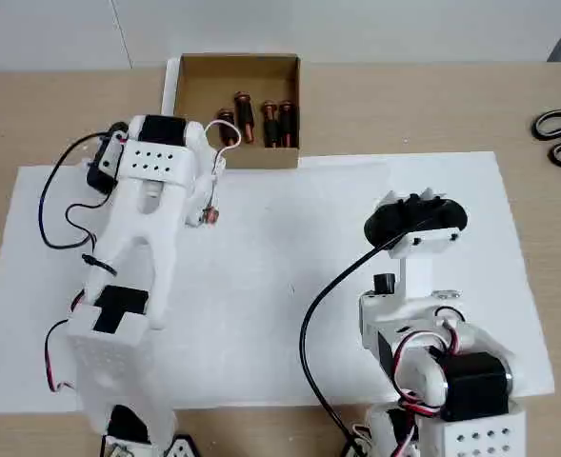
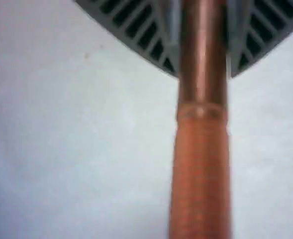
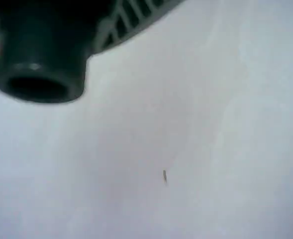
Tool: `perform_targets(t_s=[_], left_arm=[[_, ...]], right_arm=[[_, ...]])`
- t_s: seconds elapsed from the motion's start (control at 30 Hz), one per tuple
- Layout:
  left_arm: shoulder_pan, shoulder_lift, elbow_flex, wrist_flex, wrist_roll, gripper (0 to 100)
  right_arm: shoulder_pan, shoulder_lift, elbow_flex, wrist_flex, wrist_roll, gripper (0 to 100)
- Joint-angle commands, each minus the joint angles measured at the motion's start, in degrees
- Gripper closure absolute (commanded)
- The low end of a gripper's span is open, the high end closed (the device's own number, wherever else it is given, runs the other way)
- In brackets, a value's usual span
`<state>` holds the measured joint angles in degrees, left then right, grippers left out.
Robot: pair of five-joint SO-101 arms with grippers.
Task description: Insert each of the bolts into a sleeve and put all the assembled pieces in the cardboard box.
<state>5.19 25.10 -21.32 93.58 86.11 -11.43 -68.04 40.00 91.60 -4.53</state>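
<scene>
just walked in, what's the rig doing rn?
The left gripper holds a copper bolt over the white sheet, close to the near side of the cardboard box. The right gripper holds a black sleeve above the sheet, well apart from the bolt, so this pair is not yet joined. Several assembled pieces lie in the box.

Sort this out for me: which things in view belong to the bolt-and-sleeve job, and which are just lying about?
Job: copper bolt in the left pincer; black sleeve in the right pincer; cardboard box; assembled pieces inside it.

Lying about: scissors at the table's edge; white paper sheet under the arms.
</scene>
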Motion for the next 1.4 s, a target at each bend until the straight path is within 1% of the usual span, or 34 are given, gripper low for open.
perform_targets(t_s=[0.0,0.07,0.17,0.23,0.47,0.53,0.67,0.8,0.93,1.03,1.17,1.23,1.3,1.37], left_arm=[[-0.44,-4.04,3.21,-2.02,0.44,99],[-0.53,-4.04,6.37,-3.96,0.0,99],[-0.53,-4.04,10.24,-7.47,-4.4,98],[-0.53,-4.04,11.74,-9.05,-5.89,94],[-0.44,-4.04,12.44,-9.49,-5.89,71],[-0.44,-4.04,12.35,-9.49,-5.98,69],[-0.53,-4.66,11.03,-8.97,-7.38,68],[-1.23,-4.66,4.18,-3.87,-15.91,68],[-2.46,-4.66,-7.6,3.87,-25.23,68],[-2.46,-4.48,-14.9,6.95,-36.84,68],[-2.64,-4.66,-15.34,6.95,-56.53,68],[-3.43,-4.66,-14.73,6.95,-64.97,68],[-4.04,-4.66,-14.02,6.95,-70.68,68],[-4.4,-4.48,-13.76,6.95,-74.11,68]], right_arm=[[0.13,-0.04,-0.18,-1.45,-0.44,99.6],[0.13,-0.04,-0.18,-1.45,-0.44,99.6],[0.13,-0.04,-0.18,-1.45,-0.44,99.6],[0.13,-0.04,-0.18,-1.45,-0.44,99.6],[0.13,-0.04,-0.18,-1.45,-0.44,99.6],[0.13,-0.04,-0.18,-1.45,-0.44,99.6],[0.13,-0.04,-0.18,-1.45,-0.44,99.6],[0.13,-0.04,-0.18,-1.45,-0.44,99.6],[0.31,-0.4,-0.18,-1.36,-0.44,99.6],[2.15,-0.22,-0.18,-1.36,-0.44,99.6],[2.77,-0.13,-0.18,-1.36,-0.44,99.6],[2.68,-0.13,-0.18,-1.36,-0.44,99.6],[2.77,-0.13,-0.18,-1.36,-0.44,99.6],[2.77,-0.13,-0.18,-1.45,-0.44,99.6]])
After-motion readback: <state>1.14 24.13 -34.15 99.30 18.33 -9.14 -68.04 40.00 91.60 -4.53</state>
